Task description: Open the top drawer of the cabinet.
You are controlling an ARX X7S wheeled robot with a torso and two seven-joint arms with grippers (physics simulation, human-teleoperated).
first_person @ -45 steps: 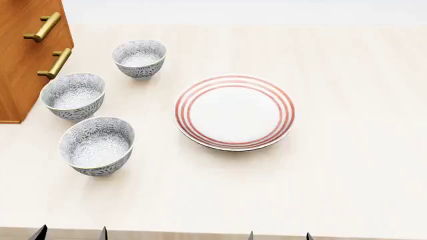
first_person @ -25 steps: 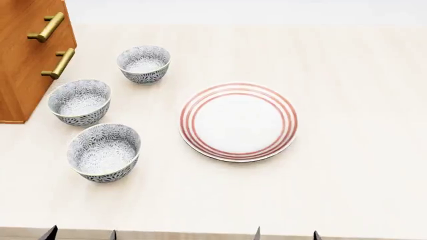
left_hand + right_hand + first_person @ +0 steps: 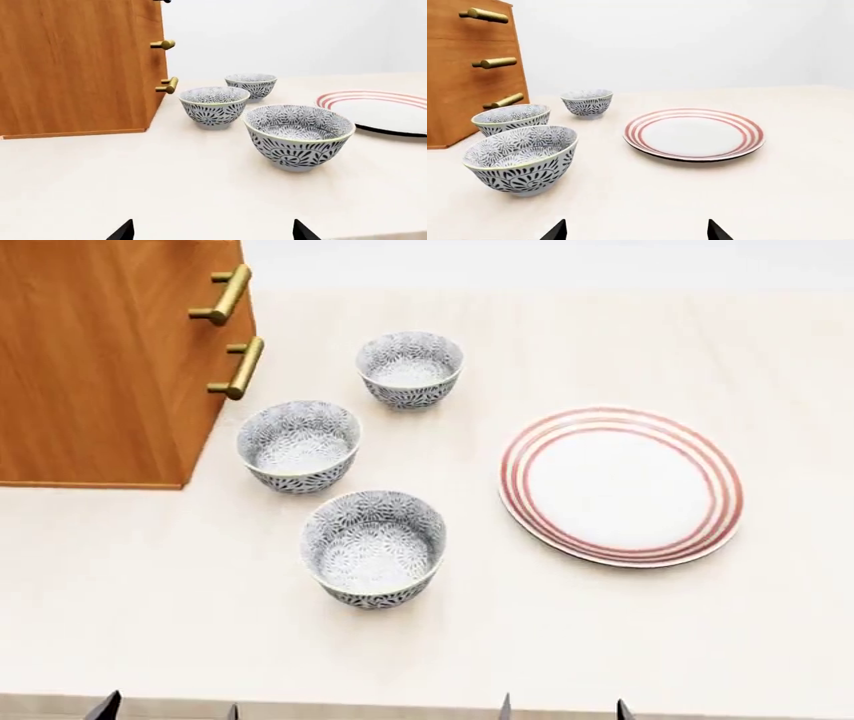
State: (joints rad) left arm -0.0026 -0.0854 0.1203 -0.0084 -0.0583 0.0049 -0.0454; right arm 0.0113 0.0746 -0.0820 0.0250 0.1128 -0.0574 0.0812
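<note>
Cabinet point(image 3: 94, 360) at table's point(image 3: 441, 660) left edge, drawers shut; both jaws apart, w/ bowls point(image 3: 372, 548) ahead.

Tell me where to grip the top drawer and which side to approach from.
Likely grip the top drawer by its brass bar handle, jaws closing across the cylinder. Approach from the cabinet's front, the face toward the bowls, since the bar stands off that face on posts.

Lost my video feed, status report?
Both grippers open, empty, short of cabinet. Top drawer shut, handle untouched. Three bowls near cabinet front.
</note>
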